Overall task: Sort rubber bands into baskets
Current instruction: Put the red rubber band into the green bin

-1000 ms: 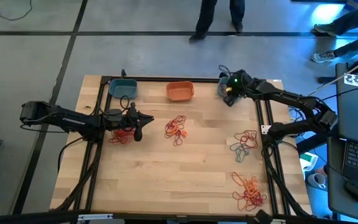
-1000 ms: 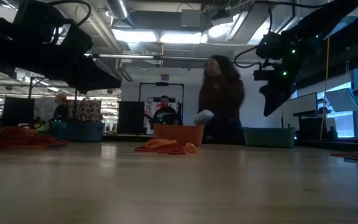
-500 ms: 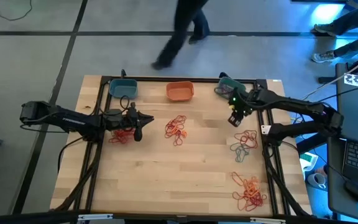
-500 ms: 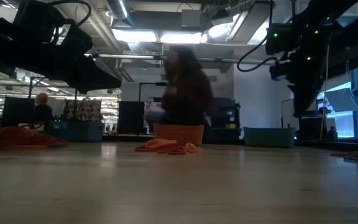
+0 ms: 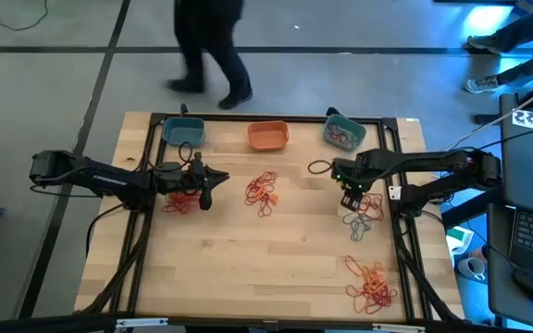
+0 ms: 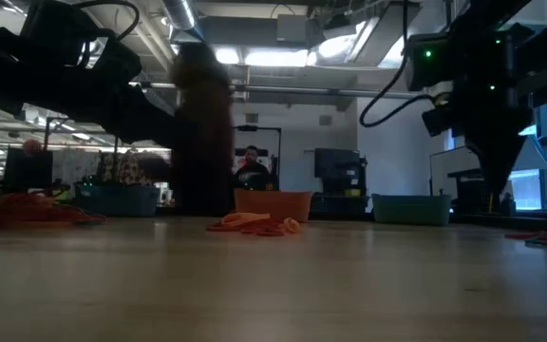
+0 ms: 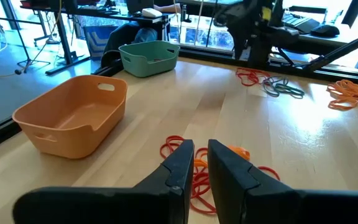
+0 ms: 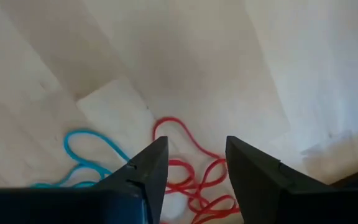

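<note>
- High view: I take the small orange rounded-rectangular plastic basket (image 5: 267, 136) at the far edge of the pale wooden counter (image 5: 276, 268) as my landmark. The right pincer (image 5: 350, 192) hangs to its right and nearer me, directly over the upper end of a tangle of thin red and teal rubber bands (image 5: 363, 215). That heap trails away from the pincer toward the near edge, so I judge the next move is straight down. The right arm is clearly the nearer one to that heap.
- The left pincer (image 5: 205, 196) waits left of the orange basket, beside a red heap (image 5: 179, 201).
- Low view: the right arm hangs above the counter, not touching it.
- Left wrist view: the left pincer's fingers (image 7: 178, 163) sit nearly together with only a slim gap, nothing between them; red and orange loops (image 7: 199, 173) lie just beyond.
- Right wrist view: the right pincer's fingers (image 8: 146, 167) stand apart and empty, with a red loop (image 8: 194, 168) lying between them and a teal loop (image 8: 92, 149) off to one side.
</note>
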